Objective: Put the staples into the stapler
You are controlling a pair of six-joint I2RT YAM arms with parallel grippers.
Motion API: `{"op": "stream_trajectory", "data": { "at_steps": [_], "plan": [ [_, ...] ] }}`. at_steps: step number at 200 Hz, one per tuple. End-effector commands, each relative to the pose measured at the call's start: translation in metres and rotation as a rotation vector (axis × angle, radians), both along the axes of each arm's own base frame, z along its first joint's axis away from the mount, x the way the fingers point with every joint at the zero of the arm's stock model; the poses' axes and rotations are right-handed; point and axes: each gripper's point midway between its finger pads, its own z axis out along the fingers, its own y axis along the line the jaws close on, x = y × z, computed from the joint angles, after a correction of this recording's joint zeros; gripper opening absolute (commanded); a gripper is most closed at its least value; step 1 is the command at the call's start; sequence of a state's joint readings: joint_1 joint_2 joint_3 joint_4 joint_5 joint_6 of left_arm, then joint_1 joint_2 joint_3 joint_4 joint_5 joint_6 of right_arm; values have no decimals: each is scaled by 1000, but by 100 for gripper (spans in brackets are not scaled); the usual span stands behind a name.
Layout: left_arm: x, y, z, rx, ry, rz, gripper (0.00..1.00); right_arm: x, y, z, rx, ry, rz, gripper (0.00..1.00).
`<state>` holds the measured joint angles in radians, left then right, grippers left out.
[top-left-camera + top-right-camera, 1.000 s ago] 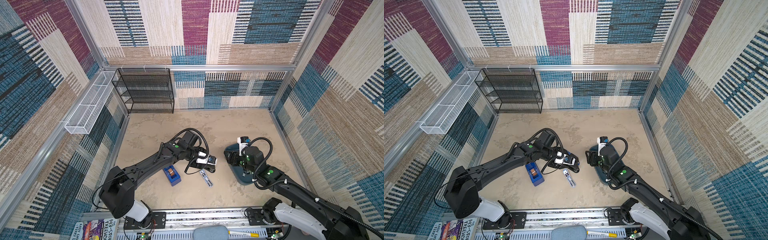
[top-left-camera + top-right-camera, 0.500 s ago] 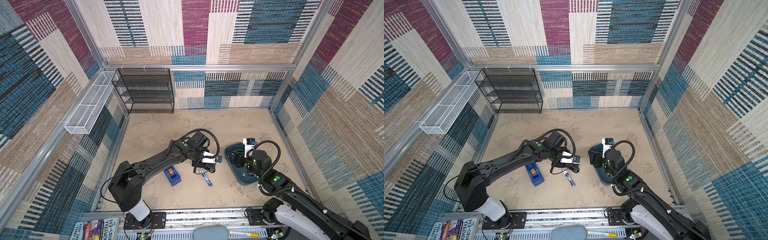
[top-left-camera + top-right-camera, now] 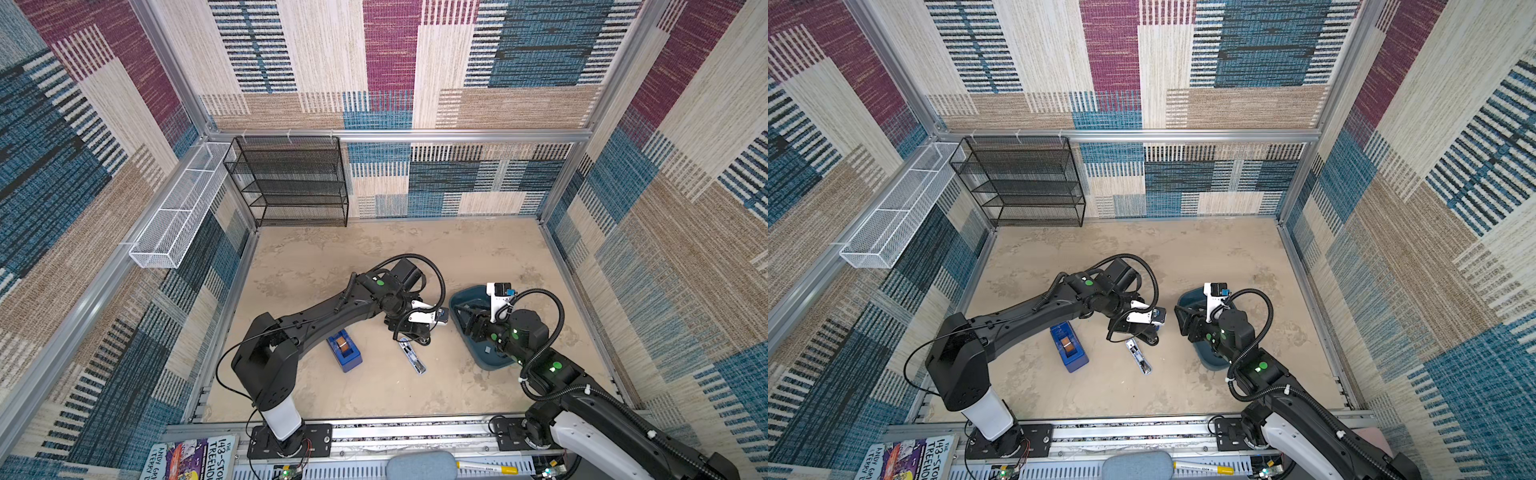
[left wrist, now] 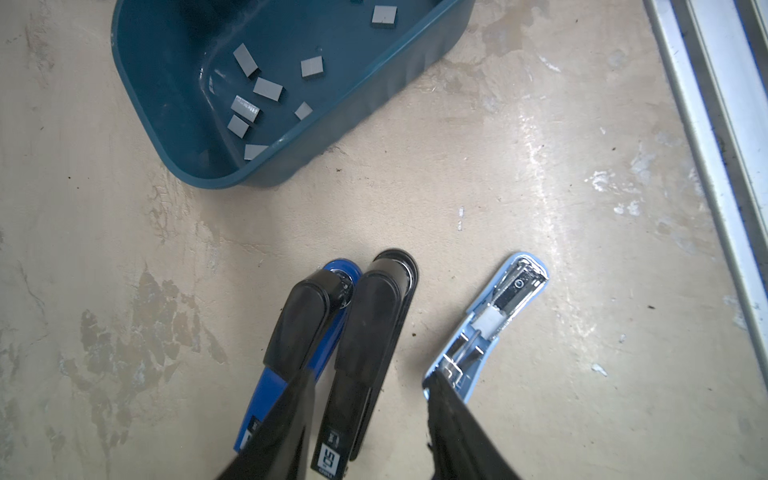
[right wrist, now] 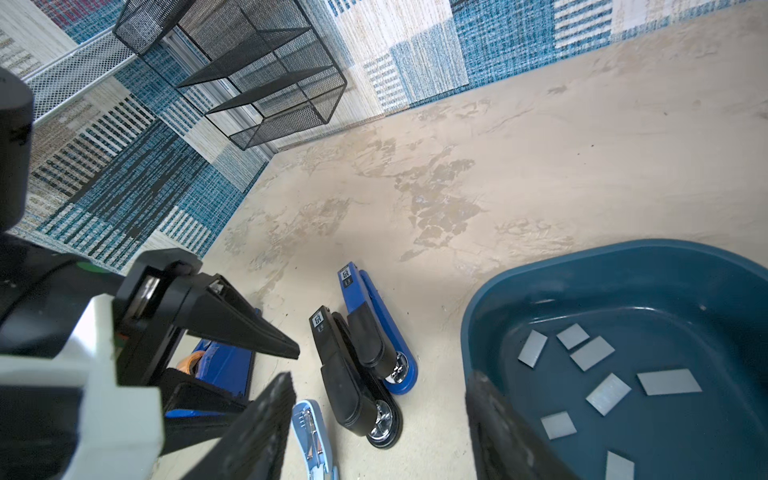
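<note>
Grey staples [image 5: 609, 393] in tub [image 5: 582, 266], beside open empty right hand [image 5: 380, 378], left hand [image 4: 372, 376] open, empty

Staples [image 4: 268, 88] sit in the tub [image 4: 365, 108] on the tabletop's right. Open stapler [image 3: 412, 360] lies mid-front, tape dispenser [image 3: 344, 351] to its left, shelf rack [image 3: 291, 183] in the back-left corner.

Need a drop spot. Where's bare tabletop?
Free: back half, between the black wire-mesh shelf and the teal plastic tub; front strip, between the light-blue open stapler and the aluminium base rail. Crowded: centre, from the blue tape dispenser to the tub.
</note>
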<state>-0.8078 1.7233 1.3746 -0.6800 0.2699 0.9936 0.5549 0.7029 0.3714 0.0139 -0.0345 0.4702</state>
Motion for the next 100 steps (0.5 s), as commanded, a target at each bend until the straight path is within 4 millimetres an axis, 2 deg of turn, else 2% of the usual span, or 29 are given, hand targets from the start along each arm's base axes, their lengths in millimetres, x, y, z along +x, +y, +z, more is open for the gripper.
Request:
{"op": "stream_trajectory", "data": {
  "at_steps": [1,58,100],
  "plan": [
    [-5,1,0,-6,78,15,49,1,1,5,11,-33,4,68],
    [-7,3,-11,22,135,19,49,3,-2,7,9,-30,-16,69],
    [-3,-10,-17,7,187,44,47,1,2,1,26,-4,1,68]
  ]
}}
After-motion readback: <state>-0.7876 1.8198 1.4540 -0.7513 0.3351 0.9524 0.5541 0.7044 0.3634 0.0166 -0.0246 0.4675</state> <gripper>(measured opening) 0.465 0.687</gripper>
